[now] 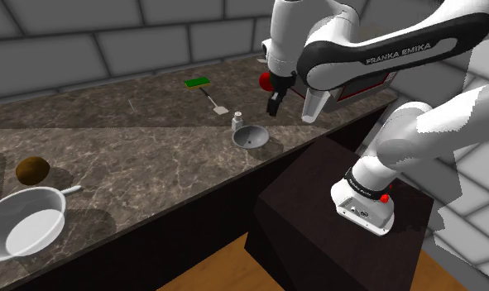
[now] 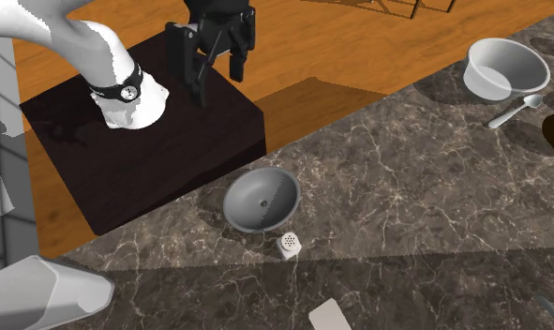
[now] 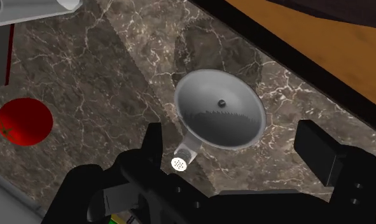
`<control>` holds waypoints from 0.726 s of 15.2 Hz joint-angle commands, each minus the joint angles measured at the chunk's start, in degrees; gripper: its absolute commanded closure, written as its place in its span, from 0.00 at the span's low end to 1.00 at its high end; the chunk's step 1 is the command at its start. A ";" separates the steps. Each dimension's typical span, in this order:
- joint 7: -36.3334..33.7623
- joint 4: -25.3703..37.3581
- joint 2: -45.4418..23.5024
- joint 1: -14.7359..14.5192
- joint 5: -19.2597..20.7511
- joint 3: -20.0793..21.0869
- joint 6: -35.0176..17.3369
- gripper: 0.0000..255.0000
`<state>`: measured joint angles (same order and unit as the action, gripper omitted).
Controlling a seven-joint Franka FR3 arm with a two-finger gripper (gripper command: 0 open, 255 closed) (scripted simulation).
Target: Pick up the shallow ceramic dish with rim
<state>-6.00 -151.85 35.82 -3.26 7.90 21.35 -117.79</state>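
Observation:
The shallow grey dish [image 1: 250, 136] with a raised rim sits on the dark marble counter [image 1: 135, 140], close to its front edge beside the stand. It also appears in the second exterior view [image 2: 262, 200]. My black gripper [image 1: 274, 105] hangs in the air well above the dish, fingers apart and holding nothing. In the wrist view the dish [image 3: 220, 109] lies just ahead of the open gripper [image 3: 237, 153], between the lines of the two fingers. From the second exterior view the gripper [image 2: 216, 67] is seen over the stand's top.
A small white shaker [image 1: 237, 121] stands touching distance from the dish's rim [image 2: 290, 245]. A dark-handled spatula [image 1: 206, 88] lies farther back. A white bowl [image 1: 23, 225] with a spoon [image 2: 515, 110] and a brown round thing [image 1: 32, 169] sit far along the counter. A red object [image 3: 24, 122] lies near an appliance.

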 commanded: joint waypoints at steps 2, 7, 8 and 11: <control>-5.72 -1.04 -5.44 1.69 3.85 5.09 -6.89 0.00; -19.60 -0.61 -16.87 8.29 16.29 15.29 -15.92 0.00; -23.32 0.01 -19.69 10.19 20.15 17.57 -16.97 0.00; -36.57 3.16 -29.95 15.67 34.96 23.79 -17.00 0.00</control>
<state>-37.17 -149.67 9.69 10.54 36.76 42.95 -134.70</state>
